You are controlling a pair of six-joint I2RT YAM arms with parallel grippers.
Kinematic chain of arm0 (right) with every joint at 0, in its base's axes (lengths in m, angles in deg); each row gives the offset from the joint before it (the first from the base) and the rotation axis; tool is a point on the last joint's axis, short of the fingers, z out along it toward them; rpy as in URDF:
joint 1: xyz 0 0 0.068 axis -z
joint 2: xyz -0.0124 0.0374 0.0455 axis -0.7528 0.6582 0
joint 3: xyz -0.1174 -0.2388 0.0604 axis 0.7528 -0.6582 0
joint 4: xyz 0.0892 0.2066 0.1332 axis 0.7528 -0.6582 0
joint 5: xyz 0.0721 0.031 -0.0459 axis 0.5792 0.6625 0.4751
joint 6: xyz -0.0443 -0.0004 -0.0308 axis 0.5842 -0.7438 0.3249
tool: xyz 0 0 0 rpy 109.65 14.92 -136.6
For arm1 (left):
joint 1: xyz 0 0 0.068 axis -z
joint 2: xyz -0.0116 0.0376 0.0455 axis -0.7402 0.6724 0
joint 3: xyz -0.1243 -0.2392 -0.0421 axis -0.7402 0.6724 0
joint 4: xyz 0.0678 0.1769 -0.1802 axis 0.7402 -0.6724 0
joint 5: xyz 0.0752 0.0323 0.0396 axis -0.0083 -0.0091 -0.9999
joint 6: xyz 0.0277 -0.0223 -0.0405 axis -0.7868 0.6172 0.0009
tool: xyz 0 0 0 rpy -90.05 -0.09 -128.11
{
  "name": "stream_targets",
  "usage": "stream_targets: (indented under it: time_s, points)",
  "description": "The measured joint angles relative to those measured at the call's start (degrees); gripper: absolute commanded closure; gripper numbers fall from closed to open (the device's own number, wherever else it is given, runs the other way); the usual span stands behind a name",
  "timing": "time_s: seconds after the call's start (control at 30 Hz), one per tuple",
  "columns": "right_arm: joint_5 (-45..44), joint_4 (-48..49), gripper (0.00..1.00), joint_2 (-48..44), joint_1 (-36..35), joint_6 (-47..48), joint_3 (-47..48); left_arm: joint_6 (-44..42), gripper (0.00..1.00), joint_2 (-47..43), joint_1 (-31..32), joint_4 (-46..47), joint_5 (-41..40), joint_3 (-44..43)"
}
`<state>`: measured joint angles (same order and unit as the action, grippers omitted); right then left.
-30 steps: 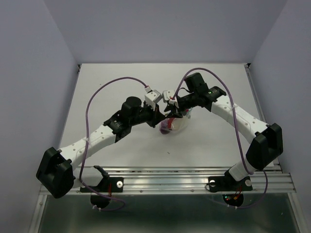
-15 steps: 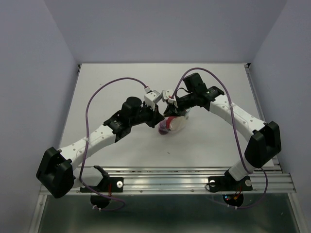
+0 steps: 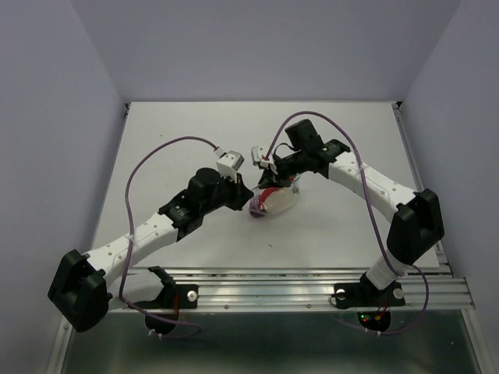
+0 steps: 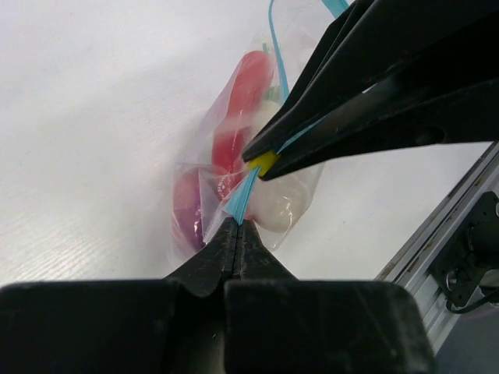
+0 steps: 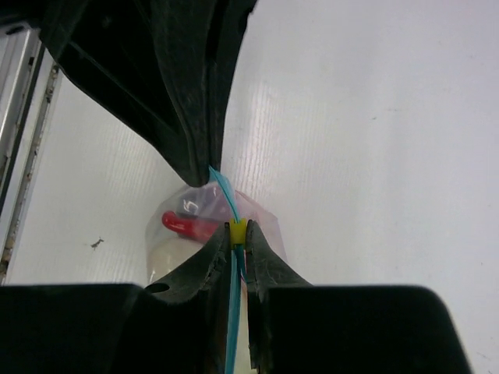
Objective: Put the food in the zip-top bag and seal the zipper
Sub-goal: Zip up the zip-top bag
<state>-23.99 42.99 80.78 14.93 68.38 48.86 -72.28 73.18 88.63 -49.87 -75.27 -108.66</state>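
Nearest me, the left gripper (image 4: 236, 227) is pressed together on the zipper (image 4: 245, 196), pinching the blue strip at its very tips. Just beyond it on the same strip, the right gripper (image 4: 262, 164) reaches in from the opposite side and pinches the zipper too. Its jaws are almost together, with a small yellow piece (image 5: 238, 231) caught between them. The two sets of tips sit just beside each other, with a short run of blue strip between. The bag (image 3: 277, 201) hangs from that strip over the middle of the worktop (image 3: 187, 140), between the two arms; I cannot tell whether its bottom rests on the surface. Through the plastic I see the purple onion (image 4: 187, 210) close to the left gripper, the white radish (image 4: 273, 209) beside the strip, and the red chili (image 4: 243, 93) farther off. Past the right gripper, the zipper runs on toward the top edge of the left wrist view.
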Motion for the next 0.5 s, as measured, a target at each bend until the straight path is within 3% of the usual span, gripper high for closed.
stream_targets:
  time_s: [0.5]
  points:
    - [-10.19,-0.07,0.99,0.0,2.71,0.66,0.0,7.98,1.0,-3.96,0.35,-3.78,-9.7,2.03]
